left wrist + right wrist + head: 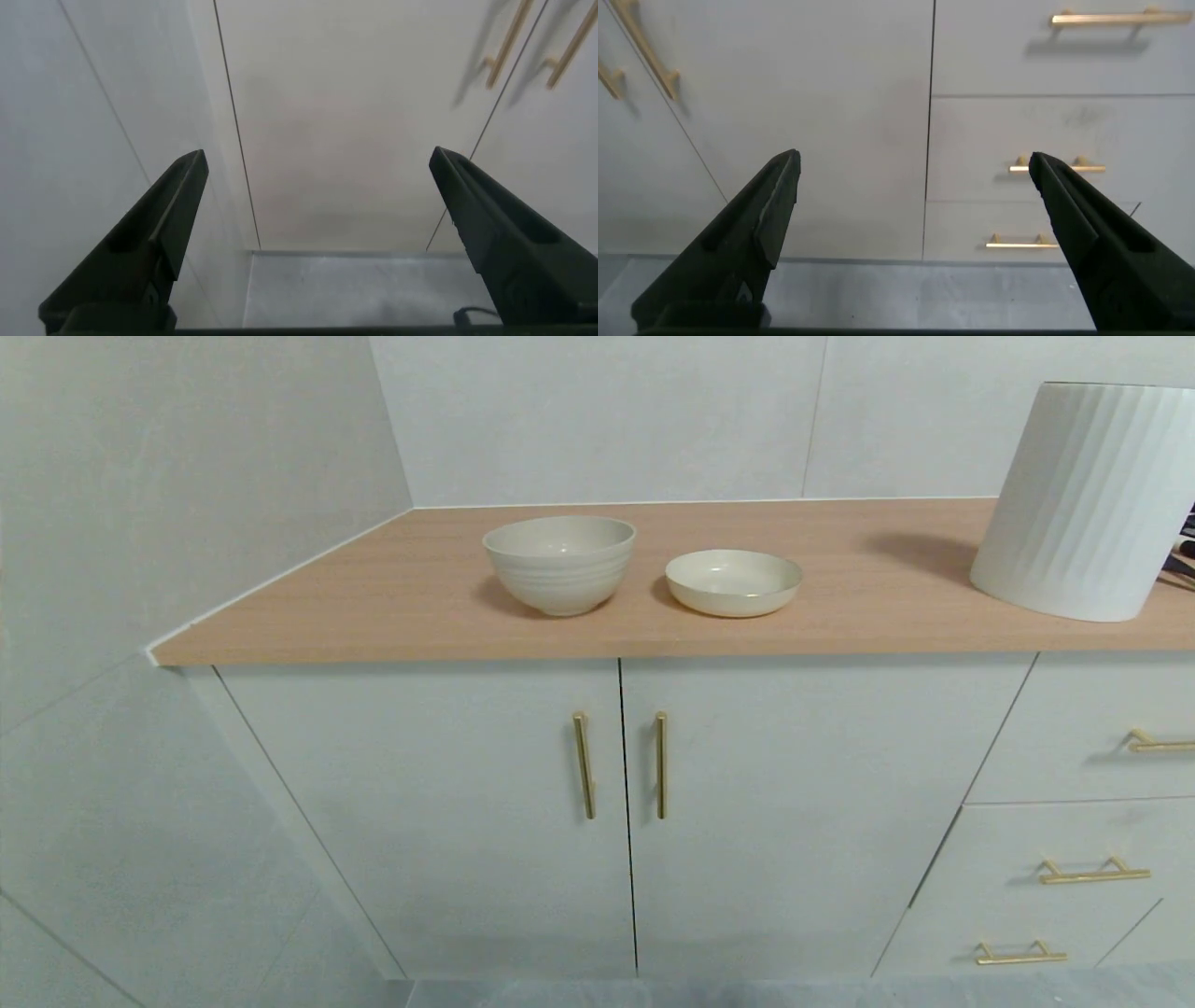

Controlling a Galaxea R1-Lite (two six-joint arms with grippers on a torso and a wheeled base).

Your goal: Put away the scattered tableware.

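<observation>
Head view: with left gripper [316, 159] and right gripper [914, 157] spread empty, we are planning a straight pull on the left handle [583, 765] before the deep bowl [560, 563].

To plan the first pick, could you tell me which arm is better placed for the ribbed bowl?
Left, probably: the ribbed bowl stands left of the shallow bowl, above the left cabinet door that the open left tool faces; the right tool points near the drawers.
</observation>
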